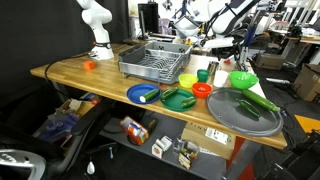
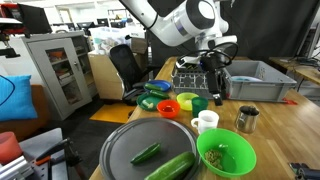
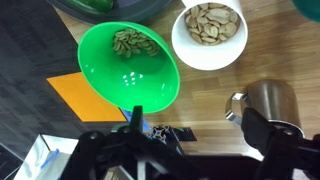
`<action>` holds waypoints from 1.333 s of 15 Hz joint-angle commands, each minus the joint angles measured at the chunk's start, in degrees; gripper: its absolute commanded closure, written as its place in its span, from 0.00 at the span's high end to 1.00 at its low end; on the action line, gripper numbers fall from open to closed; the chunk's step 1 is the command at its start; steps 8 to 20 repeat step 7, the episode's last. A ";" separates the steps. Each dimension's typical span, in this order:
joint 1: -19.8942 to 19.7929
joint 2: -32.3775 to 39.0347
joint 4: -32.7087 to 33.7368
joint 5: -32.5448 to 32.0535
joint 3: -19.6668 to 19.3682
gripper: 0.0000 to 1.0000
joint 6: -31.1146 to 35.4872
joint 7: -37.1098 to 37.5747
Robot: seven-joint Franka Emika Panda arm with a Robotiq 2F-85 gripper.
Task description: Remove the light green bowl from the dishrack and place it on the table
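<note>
Spread wide and holding nothing, the black two-fingered gripper (image 3: 192, 130) hung above the long wooden butcher-block table (image 3: 205, 88), its jaws well apart in the wrist view. Below it and ahead of its fingertips sat the bright lime-green round plastic bowl (image 3: 128, 65), upright on the tabletop and free of the gripper. In an exterior view the same bowl (image 2: 226, 153) rested in front of the gripper (image 2: 216, 90), just beside a round grey tray (image 2: 120, 140). The large grey metal wire dishrack (image 2: 245, 72) stood behind the gripper, and no light green bowl showed in it. Judged from that, the lifting-out and setting-down looked done, with nothing left but perhaps drawing the arm clear. The bowl seemed to sit close to the table's edge, though the steep wrist angle made that hard to confirm. Its plastic looked smooth and glossy with a thin flared rim, and pale flat seeds lay in its bottom. Ahead of the gripper and beside the bowl, a white round cup (image 3: 210, 30) held similar seeds. Close under one fingertip stood a brushed-metal cup (image 3: 265, 102), dull and cylindrical. The table showed light brown planks.
</note>
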 commanded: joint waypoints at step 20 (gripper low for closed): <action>-1.22 0.81 0.80 -0.56 0.82 1.00 -0.21 0.25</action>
